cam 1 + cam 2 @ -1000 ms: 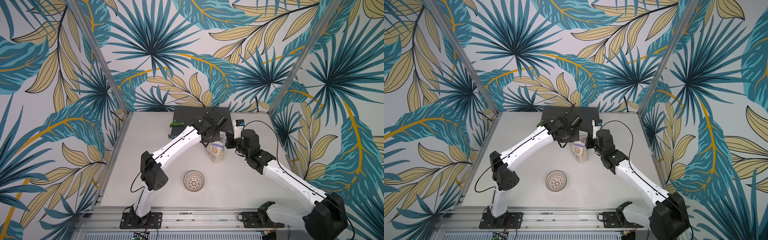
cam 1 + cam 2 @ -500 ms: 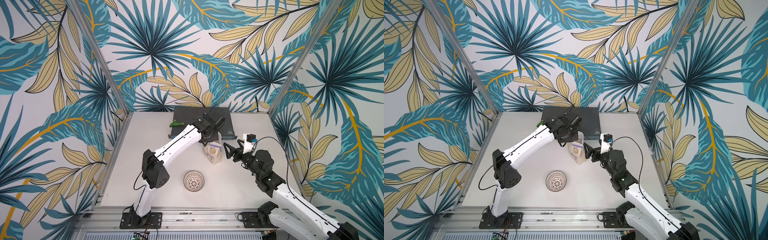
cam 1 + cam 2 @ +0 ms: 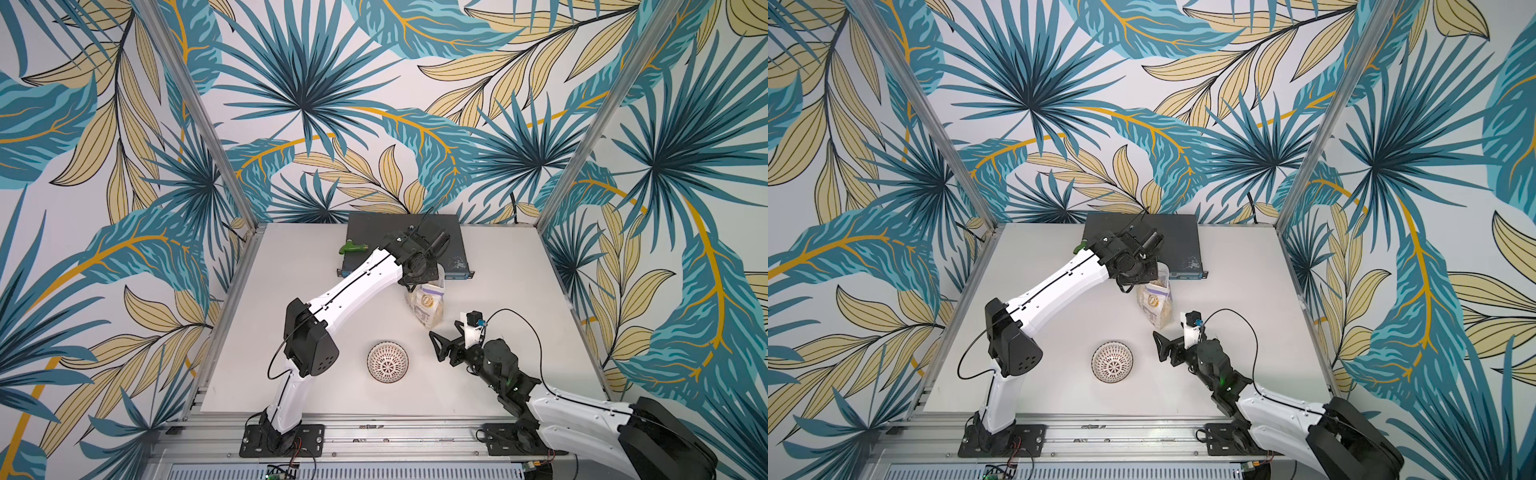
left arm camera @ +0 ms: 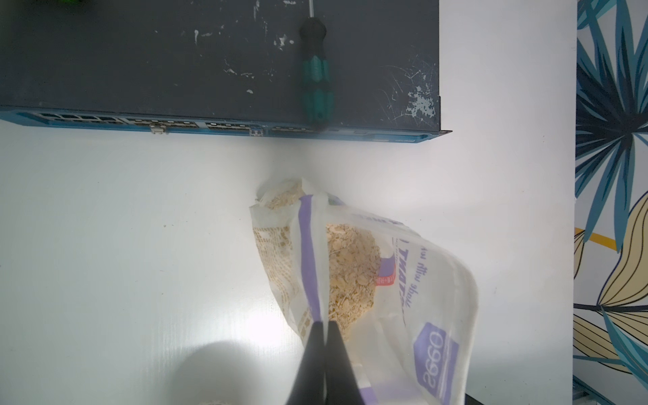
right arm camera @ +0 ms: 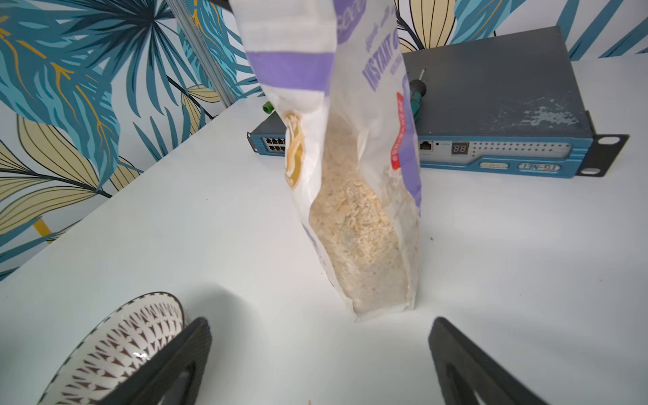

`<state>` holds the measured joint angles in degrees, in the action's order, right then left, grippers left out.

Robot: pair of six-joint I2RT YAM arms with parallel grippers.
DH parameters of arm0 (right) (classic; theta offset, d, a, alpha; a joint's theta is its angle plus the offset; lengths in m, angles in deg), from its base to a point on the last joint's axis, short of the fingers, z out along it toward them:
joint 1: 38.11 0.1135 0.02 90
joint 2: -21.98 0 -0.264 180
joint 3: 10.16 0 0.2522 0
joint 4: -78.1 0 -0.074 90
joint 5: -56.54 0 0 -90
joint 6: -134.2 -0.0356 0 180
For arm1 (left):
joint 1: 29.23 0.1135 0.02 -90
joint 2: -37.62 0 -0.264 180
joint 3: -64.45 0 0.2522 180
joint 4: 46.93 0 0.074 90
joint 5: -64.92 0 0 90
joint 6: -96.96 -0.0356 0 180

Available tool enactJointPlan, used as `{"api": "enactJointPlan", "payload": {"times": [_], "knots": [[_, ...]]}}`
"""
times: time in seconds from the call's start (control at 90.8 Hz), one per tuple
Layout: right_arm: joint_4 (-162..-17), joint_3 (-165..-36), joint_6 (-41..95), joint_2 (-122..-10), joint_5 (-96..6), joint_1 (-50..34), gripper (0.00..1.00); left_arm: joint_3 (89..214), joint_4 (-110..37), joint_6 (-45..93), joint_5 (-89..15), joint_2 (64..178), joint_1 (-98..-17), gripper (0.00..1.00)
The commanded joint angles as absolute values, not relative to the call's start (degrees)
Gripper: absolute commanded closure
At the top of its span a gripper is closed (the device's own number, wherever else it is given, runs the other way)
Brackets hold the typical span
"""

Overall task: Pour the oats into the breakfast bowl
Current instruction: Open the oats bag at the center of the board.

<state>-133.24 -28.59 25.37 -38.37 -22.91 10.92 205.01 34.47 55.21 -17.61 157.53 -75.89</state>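
Observation:
The oats pouch (image 3: 428, 305) (image 3: 1156, 305), clear with white-and-purple print, hangs upright in front of the dark box. Its top is open and pale flakes show inside (image 4: 350, 266) (image 5: 357, 224). My left gripper (image 4: 324, 321) (image 3: 428, 282) is shut on one side of the pouch's top edge. The pouch's bottom is at or just above the table; I cannot tell which. The patterned breakfast bowl (image 3: 387, 361) (image 3: 1112, 362) (image 5: 122, 347) sits empty near the front. My right gripper (image 5: 319, 321) (image 3: 444, 332) (image 3: 1169, 336) is open, low between bowl and pouch, touching neither.
A dark network switch (image 3: 455, 249) (image 5: 491, 105) lies at the back of the table. On it are a green-handled screwdriver (image 4: 317, 84) and a green object (image 3: 351, 248). Leaf-patterned walls and metal posts close in three sides.
My right gripper has opened, let go of the pouch and drawn back toward the front, beside the bowl. The left gripper stays shut on the pouch's top.

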Motion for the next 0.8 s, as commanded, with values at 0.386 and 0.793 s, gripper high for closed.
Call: {"api": "enactJointPlan", "payload": {"times": [0.386, 0.793], "knots": [[-167.1, -28.7, 37.3, -68.8, -14.8, 11.6, 0.0, 206.9, 35.0, 55.1, -18.6, 157.1, -75.9, 1.0], [-184.5, -32.4, 46.1, -86.2, -17.4, 10.3, 0.0, 205.9, 35.9, 56.4, -20.7, 156.8, -75.8, 1.0]]}}
